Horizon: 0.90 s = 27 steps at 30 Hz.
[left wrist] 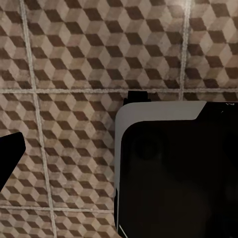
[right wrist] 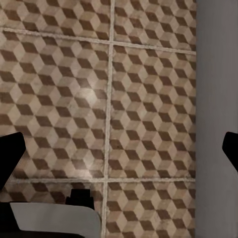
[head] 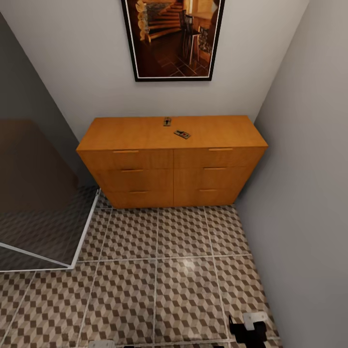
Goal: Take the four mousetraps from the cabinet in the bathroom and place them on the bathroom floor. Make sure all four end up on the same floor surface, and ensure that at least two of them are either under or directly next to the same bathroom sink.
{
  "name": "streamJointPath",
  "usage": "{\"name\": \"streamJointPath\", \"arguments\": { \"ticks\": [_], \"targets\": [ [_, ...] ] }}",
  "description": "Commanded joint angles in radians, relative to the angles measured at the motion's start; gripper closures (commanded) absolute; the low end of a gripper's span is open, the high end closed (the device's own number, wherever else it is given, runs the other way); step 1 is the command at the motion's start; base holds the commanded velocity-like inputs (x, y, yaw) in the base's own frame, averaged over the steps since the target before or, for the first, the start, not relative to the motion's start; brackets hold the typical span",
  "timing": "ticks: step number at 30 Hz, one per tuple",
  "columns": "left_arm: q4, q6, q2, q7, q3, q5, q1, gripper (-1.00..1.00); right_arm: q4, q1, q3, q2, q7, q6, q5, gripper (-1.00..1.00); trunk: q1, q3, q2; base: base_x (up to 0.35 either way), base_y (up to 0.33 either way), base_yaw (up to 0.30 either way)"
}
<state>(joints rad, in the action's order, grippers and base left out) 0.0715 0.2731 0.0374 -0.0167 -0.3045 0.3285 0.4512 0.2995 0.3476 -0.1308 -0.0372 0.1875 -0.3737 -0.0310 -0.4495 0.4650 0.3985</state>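
Observation:
The orange-brown cabinet (head: 145,166) stands against the far wall with its drawers closed. Two mousetraps lie on its flat top: one (head: 167,121) near the back middle, the other (head: 182,134) slightly right and nearer the front. No other mousetraps show. The cube-patterned bathroom floor (head: 159,285) stretches between me and the cabinet. My right gripper (head: 249,328) hangs low at the bottom right, far from the cabinet; its fingers (right wrist: 10,158) stand wide apart over bare tiles. A sliver of my left gripper (head: 101,344) peeks in at the bottom edge, one dark finger (left wrist: 10,153) far out to the side.
A glass shower partition (head: 38,203) with a white frame borders the floor on the left. A grey wall (head: 309,193) closes the right side, close to my right arm. A framed picture (head: 171,38) hangs above the cabinet. My own dark base (left wrist: 173,178) shows below the left wrist.

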Motion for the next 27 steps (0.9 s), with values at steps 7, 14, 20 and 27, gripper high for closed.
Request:
{"name": "streamJointPath", "arguments": {
  "ticks": [7, 14, 20, 27],
  "targets": [
    [0.004, 0.006, -0.001, -0.002, -0.008, 0.004, 0.001, -1.00, -0.002, 0.001, -0.007, 0.002, -0.004, -0.029, 0.000, -1.00, 0.000, 0.000, 0.002, 0.000, 0.000, 0.000],
    [0.004, 0.006, -0.001, -0.002, -0.008, 0.004, 0.001, -1.00, -0.014, 0.001, -0.007, 0.003, -0.011, -0.036, 0.000, -1.00, 0.000, -0.009, 0.002, 0.000, 0.000, 0.000],
    [0.004, 0.006, -0.001, -0.002, -0.008, 0.004, 0.001, -1.00, -0.015, 0.001, -0.007, 0.003, -0.022, -0.037, 0.000, -1.00, 0.000, -0.019, 0.002, 0.000, 0.000, 0.000],
    [0.004, 0.006, -0.001, -0.002, -0.008, 0.004, 0.001, -1.00, -0.016, 0.001, -0.007, 0.003, -0.043, -0.037, -0.001, -1.00, 0.000, -0.030, 0.002, 0.000, 0.000, 0.000]
  ]
}}
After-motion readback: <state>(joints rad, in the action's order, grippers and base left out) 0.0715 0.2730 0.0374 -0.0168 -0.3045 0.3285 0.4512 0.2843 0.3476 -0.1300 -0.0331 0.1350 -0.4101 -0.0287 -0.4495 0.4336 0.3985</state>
